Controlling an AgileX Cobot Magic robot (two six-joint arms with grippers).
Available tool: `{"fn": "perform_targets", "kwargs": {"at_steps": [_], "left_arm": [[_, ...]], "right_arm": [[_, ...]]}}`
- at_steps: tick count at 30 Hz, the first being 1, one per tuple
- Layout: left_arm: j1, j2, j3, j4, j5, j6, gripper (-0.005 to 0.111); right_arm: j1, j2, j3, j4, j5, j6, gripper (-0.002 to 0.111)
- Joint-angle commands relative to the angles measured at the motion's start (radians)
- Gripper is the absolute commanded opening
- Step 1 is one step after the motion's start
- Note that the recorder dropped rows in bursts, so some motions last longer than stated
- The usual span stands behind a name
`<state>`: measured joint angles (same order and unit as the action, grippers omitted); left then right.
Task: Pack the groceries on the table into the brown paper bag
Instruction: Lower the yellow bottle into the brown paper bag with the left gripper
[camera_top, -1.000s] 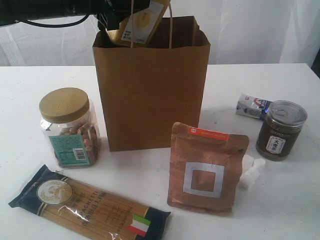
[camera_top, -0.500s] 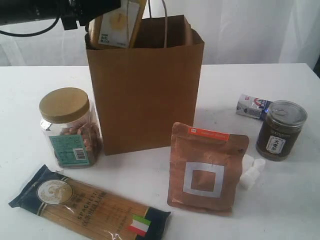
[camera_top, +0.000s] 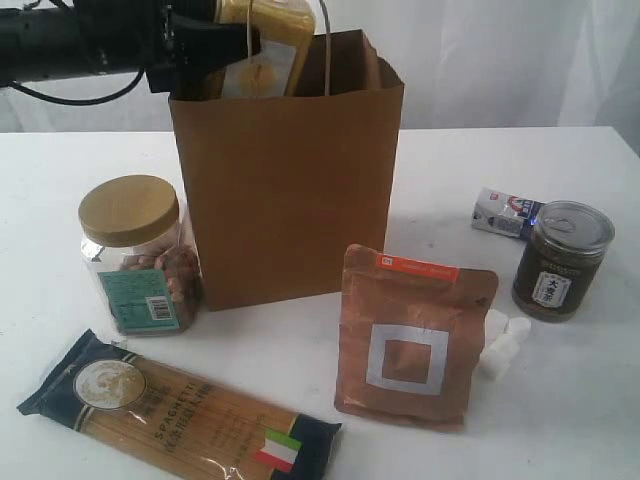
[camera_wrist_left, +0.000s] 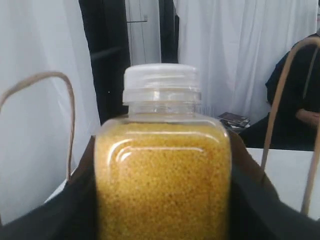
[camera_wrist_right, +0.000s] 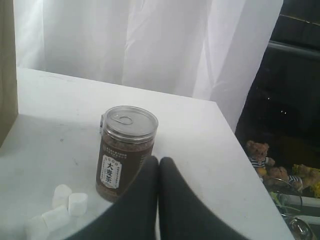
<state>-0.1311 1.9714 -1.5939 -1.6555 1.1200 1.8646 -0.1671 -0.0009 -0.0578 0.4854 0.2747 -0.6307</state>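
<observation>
Now our left gripper clamps the grain bottle over the brown paper bag for lowering; right gripper pressed together.

L arm comes in roughly horiz. from the left edge of the ext. view, high up, w/ the L gripper at its end. Its jaws stand partway apart, clamped on a yellow-grain bottle, w/ one dark finger pressed to each side of it. R gripper holds nothing, its two dark fingers pressed flat together, tips touching.
</observation>
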Motion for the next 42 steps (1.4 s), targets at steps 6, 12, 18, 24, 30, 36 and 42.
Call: {"fn": "perform_targets", "kwargs": {"at_steps": [6,12,18,24,30,36,42], "left_arm": [[-0.013,0.019,-0.013,-0.089,0.004,-0.007,0.0],[-0.013,0.019,-0.013,-0.089,-0.002,-0.007,0.0],[-0.013,0.019,-0.013,-0.089,-0.002,-0.007,0.0],[-0.013,0.019,-0.013,-0.089,-0.002,-0.007,0.0],[-0.013,0.019,-0.013,-0.089,0.017,-0.01,0.0],[-0.013,0.017,-0.013,-0.089,0.036,-0.01,0.0],[-0.013,0.017,-0.013,-0.089,0.051,-0.01,0.0]], "right_arm": [[-0.003,0.001,0.001,-0.003,-0.01,0.005,0.0],[-0.003,0.001,0.001,-0.003,-0.01,0.005,0.0],[-0.003,0.001,0.001,-0.003,-0.01,0.005,0.0],[-0.003,0.001,0.001,-0.003,-0.01,0.005,0.0],[-0.003,0.001,0.001,-0.003,-0.01,0.005,0.0],[-0.003,0.001,0.001,-0.003,-0.01,0.005,0.0],[-0.003,0.001,0.001,-0.003,-0.01,0.005,0.0]]}}
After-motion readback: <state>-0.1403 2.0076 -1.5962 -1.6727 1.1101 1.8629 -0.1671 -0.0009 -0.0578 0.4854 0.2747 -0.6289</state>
